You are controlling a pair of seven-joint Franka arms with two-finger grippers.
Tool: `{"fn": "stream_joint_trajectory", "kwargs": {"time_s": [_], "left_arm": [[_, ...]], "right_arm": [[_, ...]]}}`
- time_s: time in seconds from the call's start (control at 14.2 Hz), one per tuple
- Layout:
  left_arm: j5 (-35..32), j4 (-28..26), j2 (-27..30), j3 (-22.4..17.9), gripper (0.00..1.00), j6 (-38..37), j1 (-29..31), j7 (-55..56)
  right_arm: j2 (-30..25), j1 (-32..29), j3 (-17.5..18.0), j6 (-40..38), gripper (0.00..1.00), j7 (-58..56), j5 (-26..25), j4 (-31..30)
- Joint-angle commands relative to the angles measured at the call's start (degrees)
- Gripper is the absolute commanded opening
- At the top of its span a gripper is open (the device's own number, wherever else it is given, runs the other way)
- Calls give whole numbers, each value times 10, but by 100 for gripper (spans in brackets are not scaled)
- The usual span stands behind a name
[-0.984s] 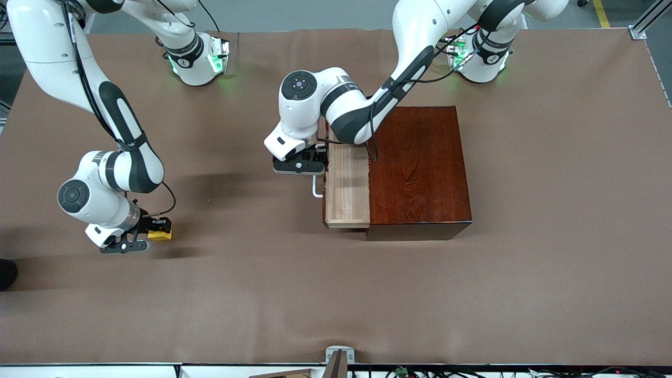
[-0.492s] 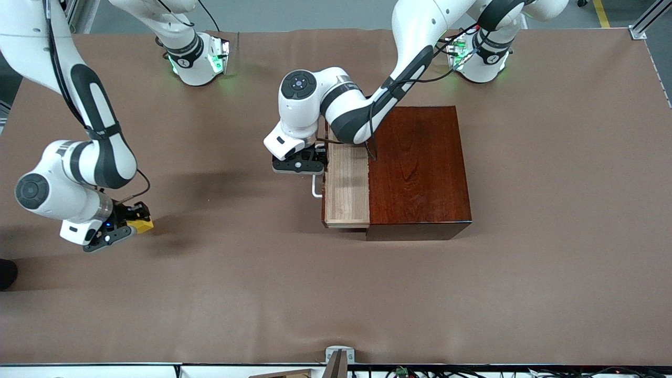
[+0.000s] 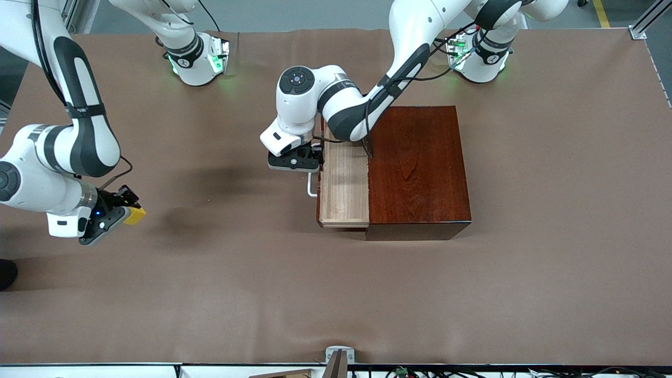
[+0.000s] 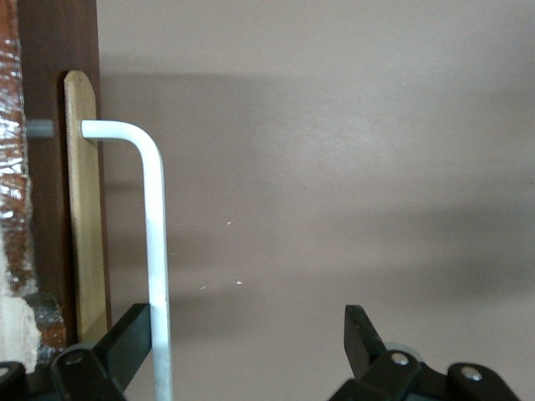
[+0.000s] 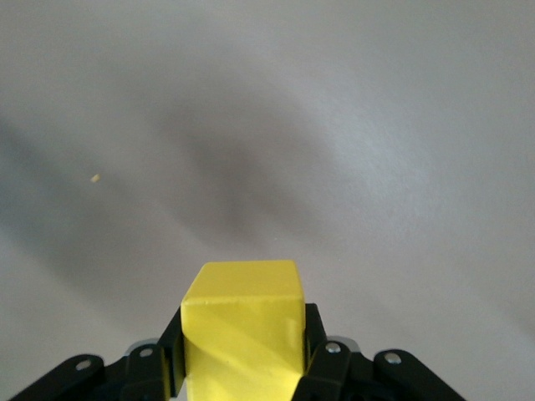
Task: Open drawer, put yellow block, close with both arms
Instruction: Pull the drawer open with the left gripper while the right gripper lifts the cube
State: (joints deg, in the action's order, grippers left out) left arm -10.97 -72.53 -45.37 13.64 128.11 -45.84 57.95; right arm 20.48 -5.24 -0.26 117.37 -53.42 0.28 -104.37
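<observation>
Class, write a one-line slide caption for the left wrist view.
Left gripper, fingers open, one finger hooked against the white handle of the wooden drawer.

The front camera looks down from high across the bench (image 3: 336, 294), facing both robot bases. The left wrist camera sits close to the drawer handle (image 4: 155, 242) — also seen from the front. The right wrist camera looks closely at the yellow block (image 5: 242, 330).

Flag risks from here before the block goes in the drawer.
1. The left gripper stands open, one finger against the white handle; it may slip off.
2. The drawer is only partly out, so the target is narrow.
3. The right gripper holds the yellow block over bare table toward the right arm's end.
</observation>
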Motion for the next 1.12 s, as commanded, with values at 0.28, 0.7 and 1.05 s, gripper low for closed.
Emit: {"fn": "stream_joint_trajectory", "kwargs": {"time_s": [0.28,0.7,1.05], "left_arm": [[56,30,-22,19,100,106,-34,16],[74,29,-3,15,100,91,-28,29],[79,29,33,13,100,44,-11,52]], "right_arm": [[-28,8,20,-67,0,-297,12,50],[-24,8,32,-87,0,-442,13,65],[-25,10,67,-89,0,-454,41,71]]}}
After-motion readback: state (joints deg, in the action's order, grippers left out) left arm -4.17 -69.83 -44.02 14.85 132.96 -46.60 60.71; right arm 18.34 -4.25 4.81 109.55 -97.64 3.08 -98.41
